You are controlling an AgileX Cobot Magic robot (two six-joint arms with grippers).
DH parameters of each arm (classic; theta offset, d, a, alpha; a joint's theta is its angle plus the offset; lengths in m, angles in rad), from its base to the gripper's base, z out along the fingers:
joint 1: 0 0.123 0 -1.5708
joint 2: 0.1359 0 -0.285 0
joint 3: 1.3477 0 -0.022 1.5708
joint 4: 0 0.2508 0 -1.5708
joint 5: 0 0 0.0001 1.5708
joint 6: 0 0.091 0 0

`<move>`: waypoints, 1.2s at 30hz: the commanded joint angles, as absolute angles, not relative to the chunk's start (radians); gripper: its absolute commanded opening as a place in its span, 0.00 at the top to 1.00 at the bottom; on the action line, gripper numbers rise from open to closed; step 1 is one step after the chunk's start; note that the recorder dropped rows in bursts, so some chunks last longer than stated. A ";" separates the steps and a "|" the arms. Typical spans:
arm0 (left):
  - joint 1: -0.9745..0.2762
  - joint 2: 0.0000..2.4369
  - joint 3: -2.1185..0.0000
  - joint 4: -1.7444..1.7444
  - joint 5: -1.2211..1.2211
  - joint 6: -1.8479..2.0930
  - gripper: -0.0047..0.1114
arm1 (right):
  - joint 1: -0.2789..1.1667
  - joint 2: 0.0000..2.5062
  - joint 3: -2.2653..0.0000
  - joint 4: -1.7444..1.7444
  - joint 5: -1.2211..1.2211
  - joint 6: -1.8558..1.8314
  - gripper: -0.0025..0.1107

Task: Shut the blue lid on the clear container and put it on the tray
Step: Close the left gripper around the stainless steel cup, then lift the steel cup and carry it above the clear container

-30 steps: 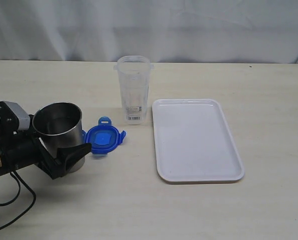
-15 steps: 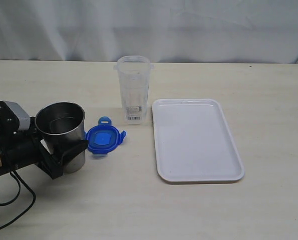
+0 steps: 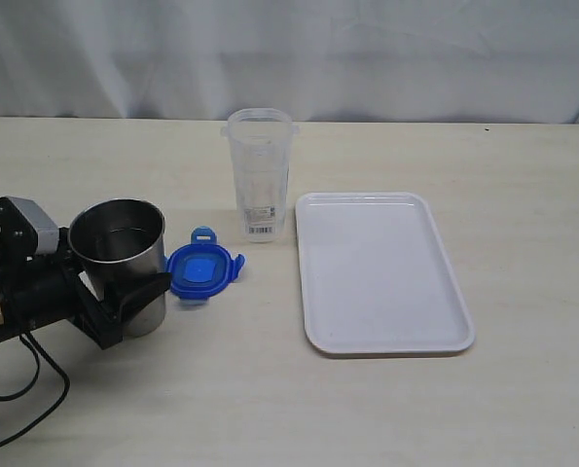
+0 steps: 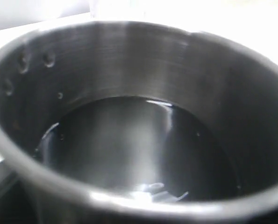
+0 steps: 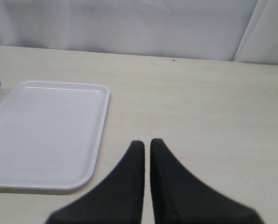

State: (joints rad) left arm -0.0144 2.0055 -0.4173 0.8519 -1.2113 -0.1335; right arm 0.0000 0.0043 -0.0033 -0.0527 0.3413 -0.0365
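The blue lid (image 3: 202,269) lies flat on the table, apart from the clear container (image 3: 260,175), which stands upright and open-topped just behind it. The white tray (image 3: 381,272) lies to the right with nothing on it. My left gripper (image 3: 133,277) is closed around a steel cup (image 3: 124,255) at the left, one black finger across the cup's front and the other hidden behind it. In the left wrist view the cup's inside (image 4: 139,93) fills the picture. My right gripper (image 5: 147,143) is shut with nothing in it, over bare table beside the tray (image 5: 45,130).
The steel cup stands right up against the left edge of the blue lid. A black cable (image 3: 17,379) trails from the left arm toward the table's front edge. A white curtain (image 3: 289,58) backs the table.
The left jaws have narrowed onto the steel cup, and the cup now stands straighter and slightly further right. Lid, container, tray and right gripper have not moved.
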 commanded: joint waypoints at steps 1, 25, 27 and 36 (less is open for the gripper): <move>-0.014 2.003 -0.427 0.839 -1.221 -0.146 0.96 | -0.007 0.000 0.000 -0.060 0.342 -0.037 0.94; -0.012 1.969 -0.623 0.847 -1.221 -0.293 0.96 | -0.007 0.000 0.000 -0.060 0.342 -0.037 0.94; -0.010 1.963 -0.640 0.828 -1.221 -0.293 0.96 | -0.007 0.000 0.000 -0.060 0.342 -0.037 0.94; -0.012 1.958 -0.874 0.886 -1.140 -0.479 0.96 | -0.007 0.000 0.000 -0.060 0.342 -0.037 0.94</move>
